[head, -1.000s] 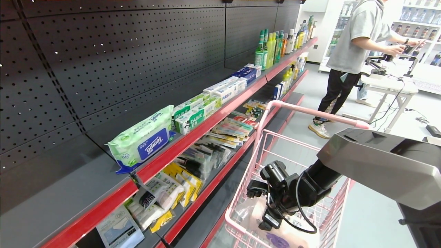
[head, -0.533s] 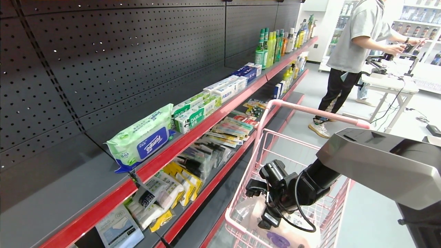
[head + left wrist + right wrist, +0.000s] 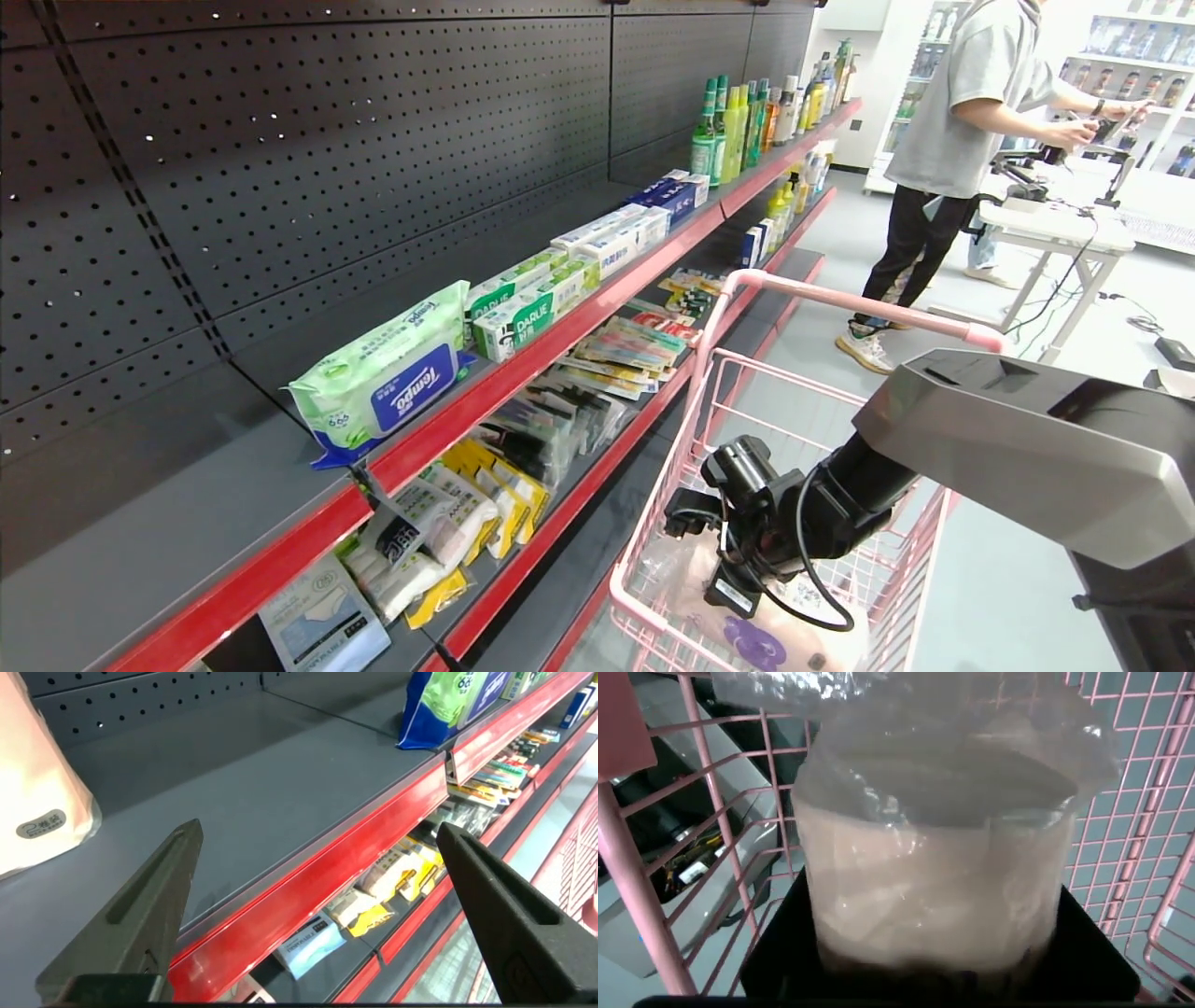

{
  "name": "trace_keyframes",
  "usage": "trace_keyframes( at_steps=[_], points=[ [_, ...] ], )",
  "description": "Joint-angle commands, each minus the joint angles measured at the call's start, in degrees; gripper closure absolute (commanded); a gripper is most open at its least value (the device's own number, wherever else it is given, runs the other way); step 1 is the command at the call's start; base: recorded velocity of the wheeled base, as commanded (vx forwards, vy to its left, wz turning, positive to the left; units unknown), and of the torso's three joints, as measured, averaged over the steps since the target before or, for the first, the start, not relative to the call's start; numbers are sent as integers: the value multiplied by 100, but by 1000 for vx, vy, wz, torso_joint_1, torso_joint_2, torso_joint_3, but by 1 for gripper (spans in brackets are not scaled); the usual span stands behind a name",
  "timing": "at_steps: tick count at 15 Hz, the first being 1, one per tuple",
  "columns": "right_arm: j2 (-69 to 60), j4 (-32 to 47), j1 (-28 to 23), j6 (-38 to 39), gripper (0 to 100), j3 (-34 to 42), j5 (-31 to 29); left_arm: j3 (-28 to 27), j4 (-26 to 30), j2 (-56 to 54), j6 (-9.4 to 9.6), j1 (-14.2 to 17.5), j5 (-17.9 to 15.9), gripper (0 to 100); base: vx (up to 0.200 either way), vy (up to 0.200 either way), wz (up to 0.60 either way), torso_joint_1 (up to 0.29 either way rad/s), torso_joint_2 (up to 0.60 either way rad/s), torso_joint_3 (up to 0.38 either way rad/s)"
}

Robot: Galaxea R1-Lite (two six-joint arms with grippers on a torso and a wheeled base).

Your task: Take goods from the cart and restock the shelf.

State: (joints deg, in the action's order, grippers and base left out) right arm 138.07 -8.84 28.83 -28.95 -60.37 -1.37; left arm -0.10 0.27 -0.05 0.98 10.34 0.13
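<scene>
Pink cart [image 3: 822, 301] holds a wrapped tissue pack [image 3: 934, 859]. Right gripper [image 3: 735, 593] angles down into it, grip indiscernible; left gripper [image 3: 318, 905] spread apart over the shelf [image 3: 280, 793]

Top shelf [image 3: 187, 532] is grey board with a red lip. On it: a wipes pack [image 3: 387, 378], then toothpaste boxes [image 3: 532, 313], blue boxes [image 3: 672, 196] and bottles [image 3: 738, 126] further along. The tier below is crammed with flat packets [image 3: 448, 523]. Pink cart [image 3: 840, 303] sits just beside, with a wrapped pack [image 3: 766, 644] in the bottom.
</scene>
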Motion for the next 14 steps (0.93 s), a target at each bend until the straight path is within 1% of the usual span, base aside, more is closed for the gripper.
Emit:
trace_keyframes(
  at_steps=[1, 5, 6, 7, 8, 9, 10, 11, 12, 14],
  points=[
    [9, -65, -9, 21, 100, 16, 5, 1, 0, 5, -1, 3, 4, 0, 0, 0, 0, 0, 0, 0],
    [-70, -74, -18, 171, 100, 43, 128, 1, 0, 5, -1, 3, 4, 0, 0, 0, 0, 0, 0, 0],
    [-316, -65, -27, 382, 100, 25, 312, 1, 0, 5, -1, 3, 4, 0, 0, 0, 0, 0, 0, 0],
    [-887, -30, -141, 654, 100, -10, 383, 1, 0, 5, 8, 3, 4, 0, 0, 0, 0, 0, 0, 0],
    [-1265, 40, -299, 663, 100, -1, 391, 1, 0, 5, 8, 3, 4, 0, 0, 0, 0, 0, 0, 0],
    [-1494, 93, -405, 663, 100, 16, 383, 1, 8, 5, -1, 3, 4, 0, 0, 0, 0, 0, 0, 0],
    [-1494, 93, -405, 663, 100, 16, 383, 1, 8, 5, -1, 3, 4, 0, 0, 0, 0, 0, 0, 0],
    [-2381, 541, -818, 733, 100, 174, 312, 1, 0, 5, -1, 3, -5, 0, 0, 0, 0, 0, 0, 0],
    [-2768, 726, -967, 777, 100, 289, 304, 1, 8, 5, -1, 3, -5, 0, 0, 0, 0, 0, 0, 0],
    [-3278, 866, -1055, 786, 100, 438, 304, 1, 8, 5, -1, 3, -5, 0, 0, 0, 0, 0, 0, 0]
  ],
)
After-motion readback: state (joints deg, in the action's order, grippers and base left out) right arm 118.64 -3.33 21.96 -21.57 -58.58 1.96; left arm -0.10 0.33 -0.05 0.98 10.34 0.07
